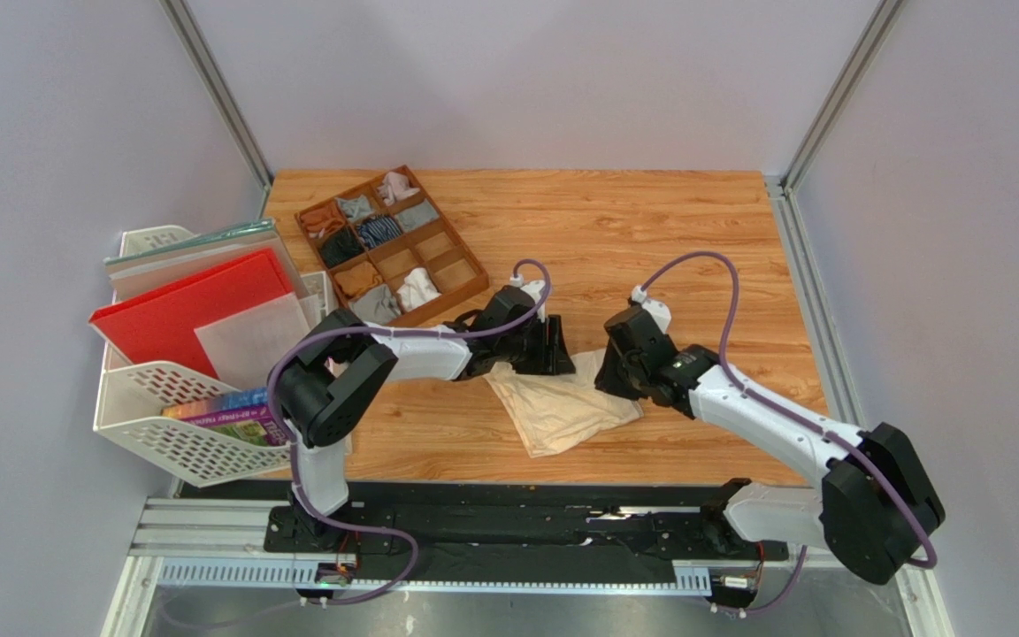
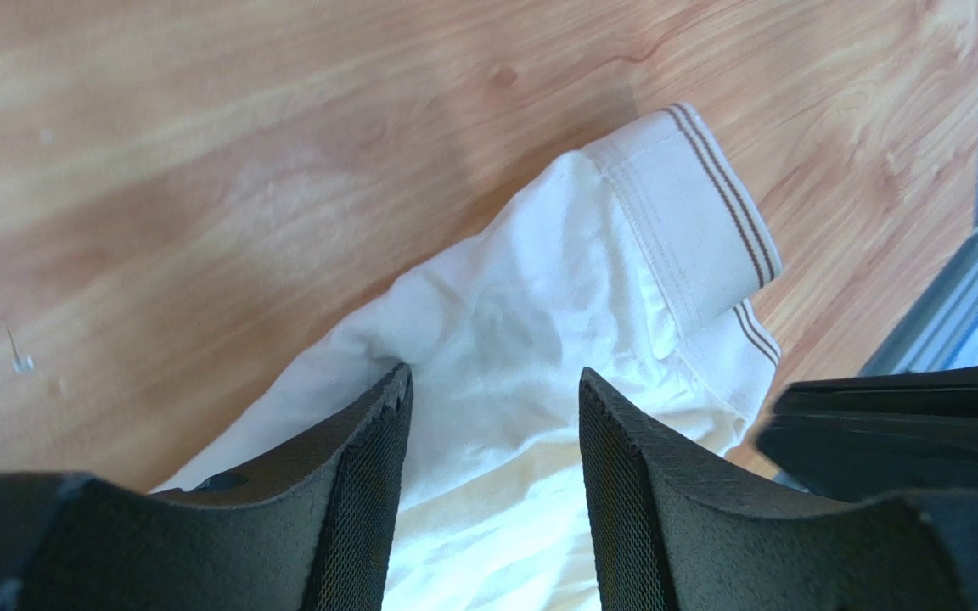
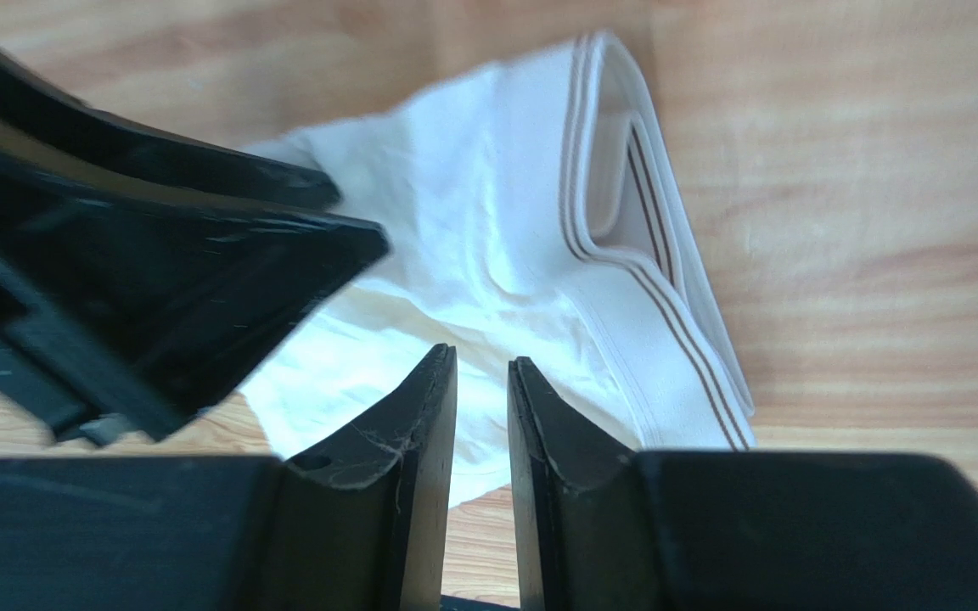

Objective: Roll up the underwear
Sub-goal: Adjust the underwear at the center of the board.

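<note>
A cream-beige underwear (image 1: 561,405) lies crumpled on the wooden table near the front edge, between my two grippers. Its waistband with thin brown stripes is folded over at one end (image 2: 698,217) (image 3: 609,191). My left gripper (image 1: 548,348) hovers over the cloth's far-left part, jaws part open (image 2: 494,382) with cloth below them and nothing between them. My right gripper (image 1: 612,372) stands at the cloth's right edge, its jaws only narrowly apart (image 3: 481,363) with nothing in the gap. The left gripper's dark body (image 3: 137,255) fills the left of the right wrist view.
A wooden divided tray (image 1: 459,266) holding small rolled garments stands at the back left of the table. A white mesh basket (image 1: 156,431) with books and a red folder (image 1: 189,312) sits off the table's left edge. Metal rails (image 1: 475,531) run along the near side.
</note>
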You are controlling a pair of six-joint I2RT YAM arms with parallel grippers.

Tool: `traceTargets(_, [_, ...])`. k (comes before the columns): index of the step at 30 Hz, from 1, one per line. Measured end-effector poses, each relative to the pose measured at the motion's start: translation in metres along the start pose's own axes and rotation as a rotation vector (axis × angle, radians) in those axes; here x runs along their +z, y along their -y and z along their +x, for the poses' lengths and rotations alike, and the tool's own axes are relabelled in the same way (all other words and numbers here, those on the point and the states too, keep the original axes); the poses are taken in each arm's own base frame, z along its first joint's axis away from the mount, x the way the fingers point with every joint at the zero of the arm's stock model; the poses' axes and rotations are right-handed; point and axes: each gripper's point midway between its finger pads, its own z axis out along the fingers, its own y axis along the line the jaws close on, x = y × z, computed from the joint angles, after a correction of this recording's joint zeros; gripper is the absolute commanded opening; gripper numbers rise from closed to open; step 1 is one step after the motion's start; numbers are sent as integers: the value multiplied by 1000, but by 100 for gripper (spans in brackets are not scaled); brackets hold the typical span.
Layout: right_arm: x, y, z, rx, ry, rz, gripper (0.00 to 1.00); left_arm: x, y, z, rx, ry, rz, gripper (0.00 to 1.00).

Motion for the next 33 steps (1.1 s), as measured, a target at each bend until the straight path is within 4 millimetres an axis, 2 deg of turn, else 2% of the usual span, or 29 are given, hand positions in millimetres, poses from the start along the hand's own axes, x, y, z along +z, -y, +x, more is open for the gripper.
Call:
traceTargets(5, [-10,-10,-43,0,68,-41,22,-1,2,-14,104,-3,-6,56])
traceTargets(8, [-3,-12,-54,-6,62,-50,21,-2,1,-20,143,-6,-9,57])
traceTargets(12, [14,-16,-47,-24,2,-58,20,-2,-3,-20,169,-24,-13,56])
traceTargets(16, [23,-16,-39,-24,-37,-57,20,-2,-6,-16,173,-40,-19,56])
traceTargets(24, [41,5,-30,11,-56,-13,19,-7,-6,-16,189,-47,-25,56])
traceTargets(30, [59,13,-29,19,-71,12,19,-34,8,-19,212,-13,-20,56])
traceTargets(33, [69,18,-25,21,-86,29,18,-52,23,-11,228,0,-5,56])
